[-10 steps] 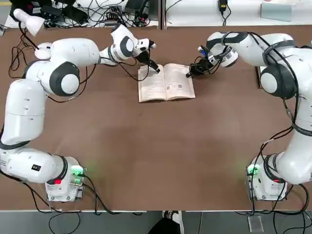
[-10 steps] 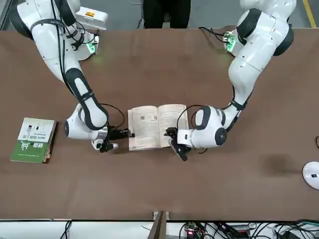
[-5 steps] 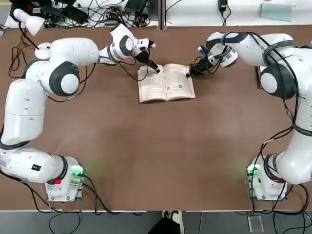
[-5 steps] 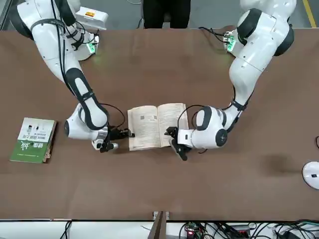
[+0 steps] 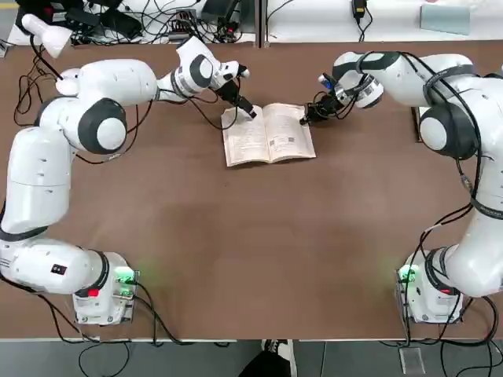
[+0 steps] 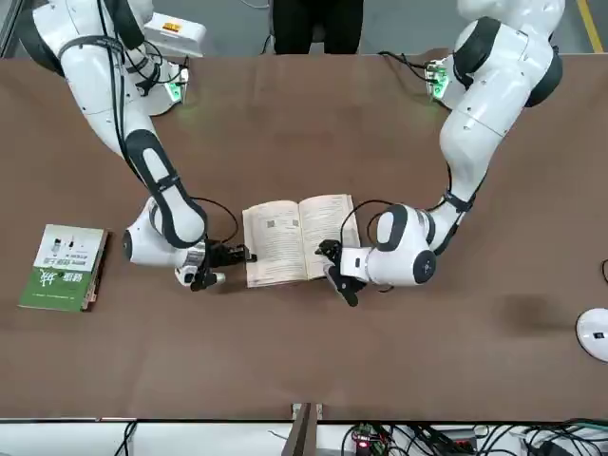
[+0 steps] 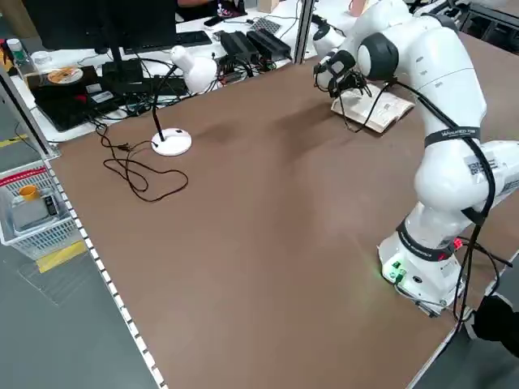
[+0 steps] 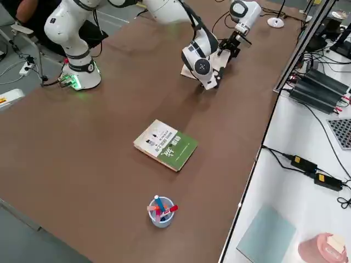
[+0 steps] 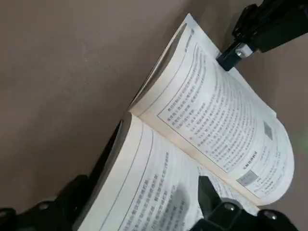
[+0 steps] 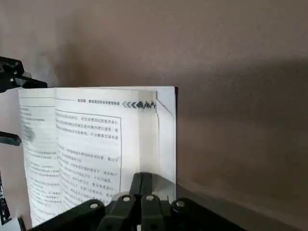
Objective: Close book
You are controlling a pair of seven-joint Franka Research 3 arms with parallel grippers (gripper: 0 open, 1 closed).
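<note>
Cream-paged, white-covered paperback (image 5: 290,135) is being kept open on the brown worktop (image 5: 259,236), its whole closing apparently remaining, while the left pincer (image 5: 253,112) is being held spread at its left half and the right pincer (image 5: 303,121) clenched by its right edge.

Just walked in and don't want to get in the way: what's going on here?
The robot is at an open book, apparently to close it. Its left gripper has its open jaws on either side of one half of the book, while the right gripper, jaws shut, is at the opposite edge. The book still lies open.
</note>
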